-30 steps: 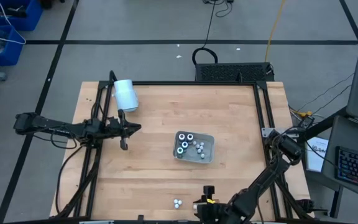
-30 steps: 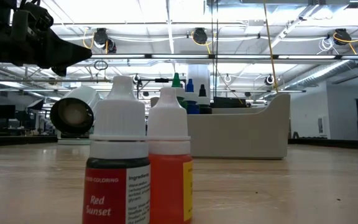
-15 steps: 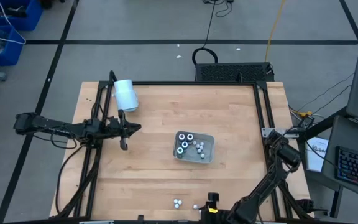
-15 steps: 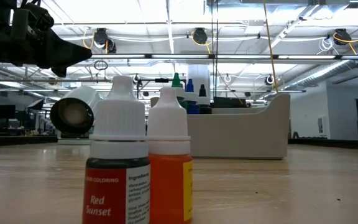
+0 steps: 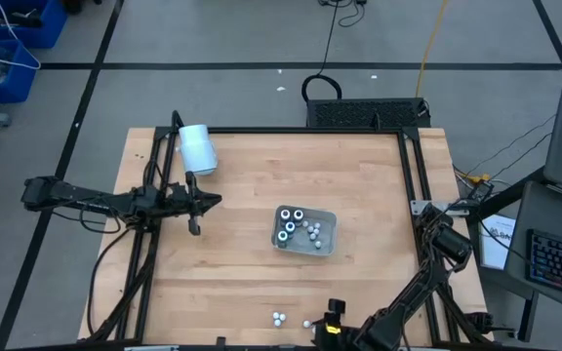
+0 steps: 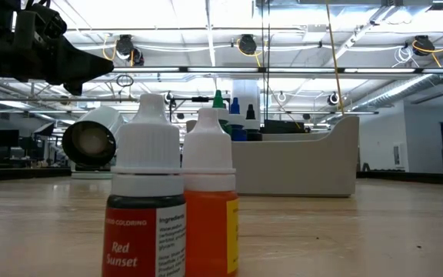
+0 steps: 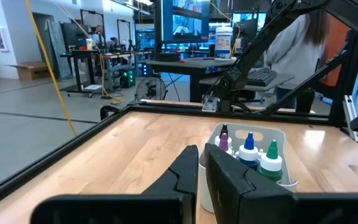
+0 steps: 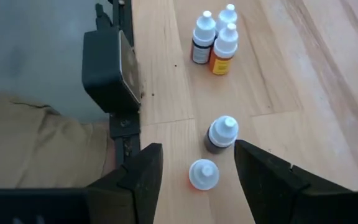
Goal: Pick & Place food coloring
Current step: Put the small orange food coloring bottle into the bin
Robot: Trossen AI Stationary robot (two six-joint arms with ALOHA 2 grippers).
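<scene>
Overhead straight down on table; low level, close behind bottles; wrists forward; tray shared by overhead, low, left wrist.

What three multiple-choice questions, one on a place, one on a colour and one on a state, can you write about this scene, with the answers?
1. Where does the grey tray stand?
A. near the middle of the table
B. at the table's far left corner
C. on the floor

2. In the low view, what colour is the liquid in the bottle beside the Red Sunset bottle?
A. blue
B. green
C. orange

3. In what state is the right gripper?
A. shut on a bottle
B. open, holding nothing
C. shut on the tray's rim

Answers:
1 A: the high view shows the tray mid-table, with the waiting left gripper to its left.
2 C: its body is plainly orange.
3 B: the right wrist view shows its fingers spread wide, with two loose bottles standing free on the table between them.
</scene>
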